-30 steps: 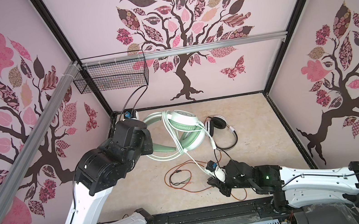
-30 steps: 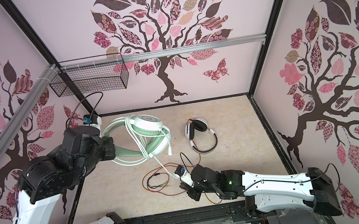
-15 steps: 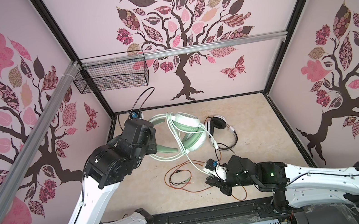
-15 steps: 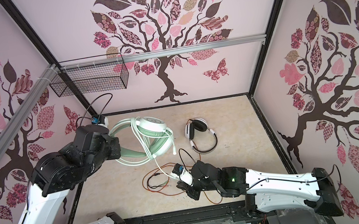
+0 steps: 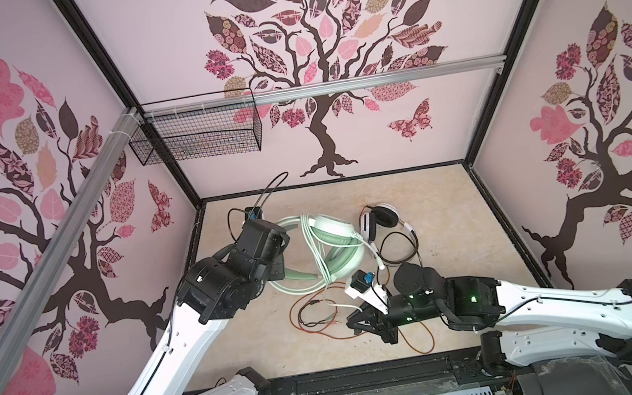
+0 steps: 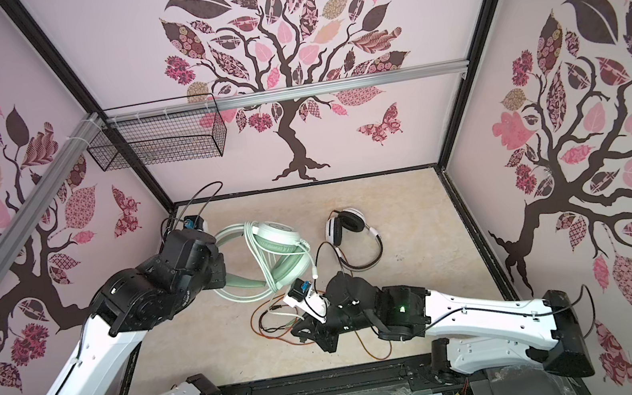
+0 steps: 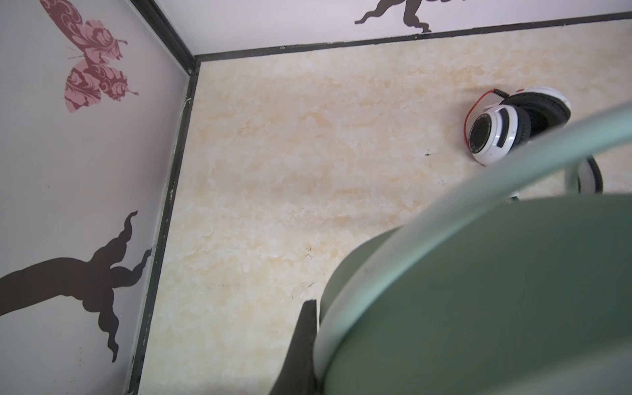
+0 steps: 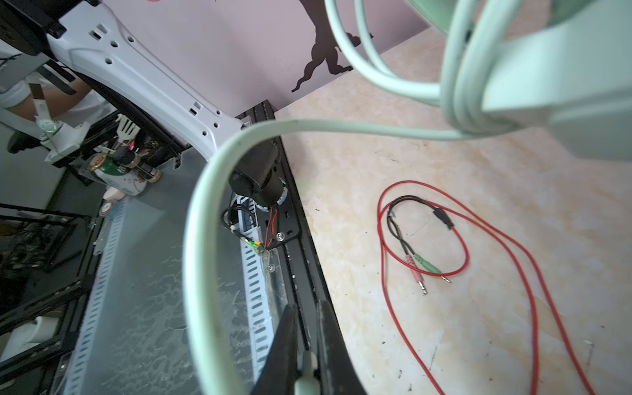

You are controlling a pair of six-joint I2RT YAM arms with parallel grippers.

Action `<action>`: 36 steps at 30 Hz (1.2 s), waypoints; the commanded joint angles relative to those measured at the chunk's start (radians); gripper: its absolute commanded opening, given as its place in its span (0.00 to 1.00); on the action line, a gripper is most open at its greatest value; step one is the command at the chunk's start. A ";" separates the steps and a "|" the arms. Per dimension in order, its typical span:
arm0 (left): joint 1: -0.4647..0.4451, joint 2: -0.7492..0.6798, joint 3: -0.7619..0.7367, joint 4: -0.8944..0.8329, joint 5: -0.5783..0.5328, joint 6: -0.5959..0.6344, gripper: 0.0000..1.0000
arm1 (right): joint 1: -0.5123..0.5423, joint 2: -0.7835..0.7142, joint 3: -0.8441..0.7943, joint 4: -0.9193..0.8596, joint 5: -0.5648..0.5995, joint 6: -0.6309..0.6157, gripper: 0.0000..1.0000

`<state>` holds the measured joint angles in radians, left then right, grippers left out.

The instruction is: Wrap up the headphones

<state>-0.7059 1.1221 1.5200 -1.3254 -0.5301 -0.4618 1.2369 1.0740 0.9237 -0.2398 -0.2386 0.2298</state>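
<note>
The mint-green headphones (image 5: pixel 334 238) (image 6: pixel 276 240) hang tilted at the back left, their pale green cable (image 5: pixel 316 257) looped several times round the band. My left gripper (image 5: pixel 279 260) (image 6: pixel 219 271) is shut on them. In the left wrist view only one finger (image 7: pixel 302 342) shows beside the green headband. My right gripper (image 5: pixel 358 318) (image 8: pixel 306 359) is raised near the front, shut on the cable's end (image 8: pixel 306 369). The white-and-black headphones (image 5: pixel 380 219) (image 7: pixel 496 130) lie on the floor to the right. Their orange-red cable (image 5: pixel 325 333) (image 8: pixel 478 239) sprawls in loose loops.
A black wire basket (image 5: pixel 196 133) hangs on the back left wall. Patterned walls close the floor (image 5: pixel 448 222) on three sides. A black rail (image 5: pixel 373 375) runs along the front edge, just below my right gripper.
My left arm has carried the mint-green headphones a little to the right. My right gripper has slid left with the cable end. Both grips are unchanged.
</note>
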 commanded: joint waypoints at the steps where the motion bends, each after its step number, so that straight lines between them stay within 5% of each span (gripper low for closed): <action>1: 0.000 -0.025 -0.049 0.115 0.020 -0.061 0.00 | 0.006 0.040 0.060 0.004 -0.075 0.058 0.04; 17: 0.004 -0.038 -0.153 0.116 -0.066 -0.098 0.00 | 0.006 0.047 0.254 -0.198 0.039 0.114 0.05; 36: 0.068 0.004 -0.090 0.022 -0.026 -0.080 0.00 | 0.007 0.221 0.713 -0.725 0.397 -0.246 0.04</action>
<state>-0.6426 1.1194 1.3792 -1.3193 -0.5644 -0.5228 1.2369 1.2465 1.5547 -0.8558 0.0696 0.0895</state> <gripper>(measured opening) 0.066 0.115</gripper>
